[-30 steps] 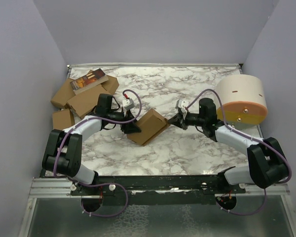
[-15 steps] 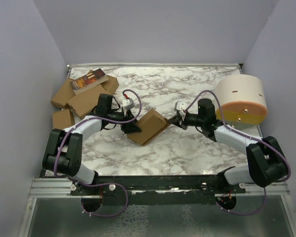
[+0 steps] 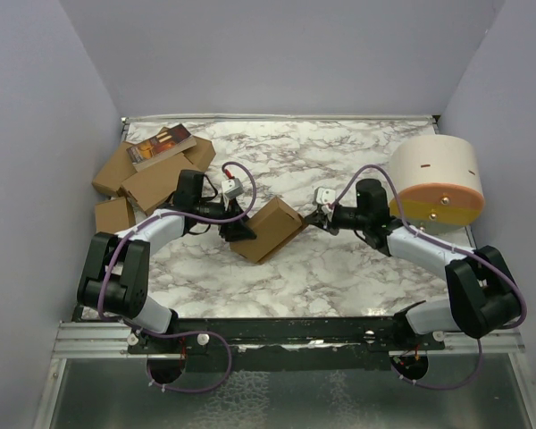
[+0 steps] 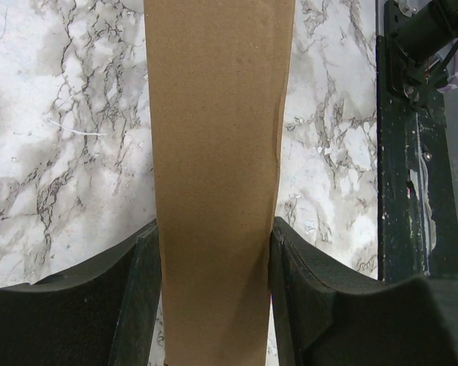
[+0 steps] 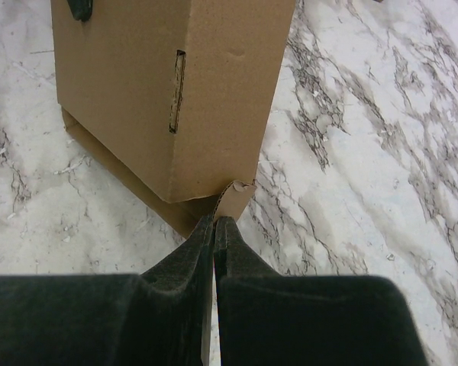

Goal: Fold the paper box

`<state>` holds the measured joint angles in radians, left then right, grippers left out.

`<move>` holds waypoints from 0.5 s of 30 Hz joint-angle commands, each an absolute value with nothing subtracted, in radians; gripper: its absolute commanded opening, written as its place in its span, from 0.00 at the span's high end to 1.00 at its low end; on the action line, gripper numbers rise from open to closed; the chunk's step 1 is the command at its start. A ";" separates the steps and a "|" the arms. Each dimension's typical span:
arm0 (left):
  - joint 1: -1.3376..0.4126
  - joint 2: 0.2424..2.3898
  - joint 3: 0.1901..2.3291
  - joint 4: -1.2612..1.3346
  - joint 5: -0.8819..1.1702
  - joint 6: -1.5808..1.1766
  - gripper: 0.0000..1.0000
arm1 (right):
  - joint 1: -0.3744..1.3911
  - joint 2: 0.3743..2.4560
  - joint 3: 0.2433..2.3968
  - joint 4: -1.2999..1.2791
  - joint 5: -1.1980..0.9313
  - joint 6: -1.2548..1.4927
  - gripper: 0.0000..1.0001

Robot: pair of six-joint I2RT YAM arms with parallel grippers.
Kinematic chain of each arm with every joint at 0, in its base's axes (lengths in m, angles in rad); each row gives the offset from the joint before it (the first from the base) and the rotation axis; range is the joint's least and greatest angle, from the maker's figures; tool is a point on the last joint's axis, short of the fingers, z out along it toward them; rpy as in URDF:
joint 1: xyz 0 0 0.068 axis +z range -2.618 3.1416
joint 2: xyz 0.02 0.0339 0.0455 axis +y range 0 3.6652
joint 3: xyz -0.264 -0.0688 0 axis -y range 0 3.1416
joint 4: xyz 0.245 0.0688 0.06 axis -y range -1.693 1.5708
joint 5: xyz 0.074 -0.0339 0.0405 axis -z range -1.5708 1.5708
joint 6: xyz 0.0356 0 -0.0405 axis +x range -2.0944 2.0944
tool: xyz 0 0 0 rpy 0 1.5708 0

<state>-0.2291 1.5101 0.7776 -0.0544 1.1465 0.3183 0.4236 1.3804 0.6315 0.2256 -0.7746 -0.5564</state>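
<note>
The paper box [image 3: 272, 227] is a slim brown carton in the middle of the marble table. My left gripper [image 3: 237, 232] is shut on its left end. In the left wrist view the box [image 4: 217, 114] runs between both black fingers [image 4: 141, 297], which press its sides. My right gripper [image 3: 311, 219] is at the box's right corner. In the right wrist view the box [image 5: 175, 91] has a narrow slot in its face, and my right gripper [image 5: 215, 221] is shut on a small cardboard flap [image 5: 240, 197] sticking out at the bottom corner.
A heap of similar brown cartons [image 3: 138, 183] lies at the back left, with a printed book-like item [image 3: 161, 145] on top. A large white cylinder with an orange rim [image 3: 436, 177] stands at the right. Purple walls enclose the table.
My right gripper has barely moved and is still at the box's right corner, shut on its flap. The left arm and the box have stayed put.
</note>
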 commanded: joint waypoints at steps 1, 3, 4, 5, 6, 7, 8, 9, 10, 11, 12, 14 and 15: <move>-0.221 1.544 0.742 -0.095 1.134 0.345 0.87 | 0.447 1.395 0.633 0.133 -0.740 -0.610 0.99; -0.219 1.546 0.741 -0.093 1.133 0.344 0.87 | 0.452 1.392 0.632 0.128 -0.731 -0.632 0.99; -0.217 1.548 0.742 -0.093 1.134 0.344 0.87 | 0.454 1.393 0.631 0.127 -0.724 -0.643 0.99; -0.216 1.550 0.742 -0.093 1.134 0.344 0.87 | 0.455 1.394 0.629 0.127 -0.723 -0.651 0.99; -0.216 1.553 0.742 -0.093 1.134 0.344 0.87 | 0.456 1.399 0.628 0.126 -0.720 -0.655 0.99; -0.214 1.555 0.744 -0.093 1.132 0.344 0.87 | 0.457 1.403 0.629 0.124 -0.716 -0.660 0.99; -0.213 1.557 0.744 -0.093 1.131 0.344 0.87 | 0.457 1.408 0.634 0.121 -0.712 -0.660 0.99; -0.210 1.558 0.744 -0.093 1.130 0.344 0.87 | 0.457 1.412 0.637 0.117 -0.709 -0.661 0.99; -0.209 1.559 0.744 -0.093 1.129 0.345 0.87 | 0.456 1.414 0.640 0.113 -0.705 -0.660 0.99; -0.205 1.562 0.744 -0.093 1.130 0.345 0.87 | 0.457 1.417 0.641 0.112 -0.704 -0.660 0.99; -0.205 1.564 0.744 -0.093 1.129 0.345 0.88 | 0.457 1.417 0.641 0.111 -0.704 -0.660 0.99; -0.200 1.567 0.744 -0.091 1.129 0.343 0.88 | 0.457 1.417 0.641 0.113 -0.703 -0.660 0.99; -0.198 1.570 0.745 -0.092 1.130 0.342 0.88 | 0.456 1.417 0.639 0.113 -0.703 -0.659 0.99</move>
